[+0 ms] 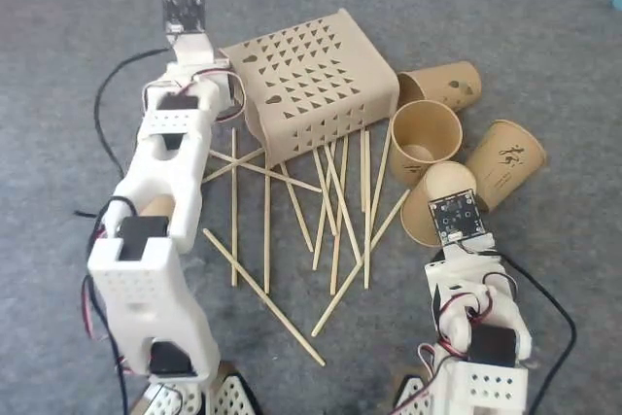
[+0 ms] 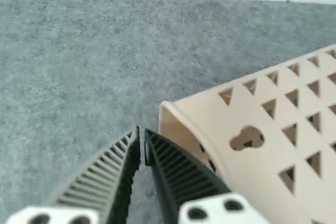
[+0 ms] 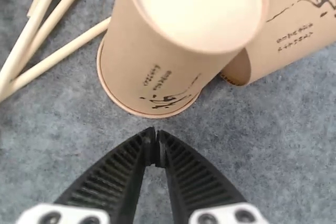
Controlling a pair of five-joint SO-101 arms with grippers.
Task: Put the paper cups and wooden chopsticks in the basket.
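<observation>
On the left, your left tool [image 2: 142, 135] had its jaws together, empty, just beside a corner of the beige plastic basket with triangular cut-outs [image 1: 311, 80]. The basket seemed to lie tipped over on the grey felt worktop [image 1: 544, 36], and its opening could not be seen. I judged you would have done well to right it first, or nothing would stay in. Thin, pale wooden chopsticks [image 1: 335, 211] lay scattered in front of it, some ends touching its near edge. Further right, four brown paper cups [image 1: 425, 138] sat bunched together, none in the basket. Your right tool [image 3: 156, 137], also pressed together and holding nothing, pointed at the nearest cup [image 3: 173, 45], which rested rim down on the worktop. You needed to spread those jaws before advancing, then pinch the wall gently so the paper wouldn't crush.
</observation>
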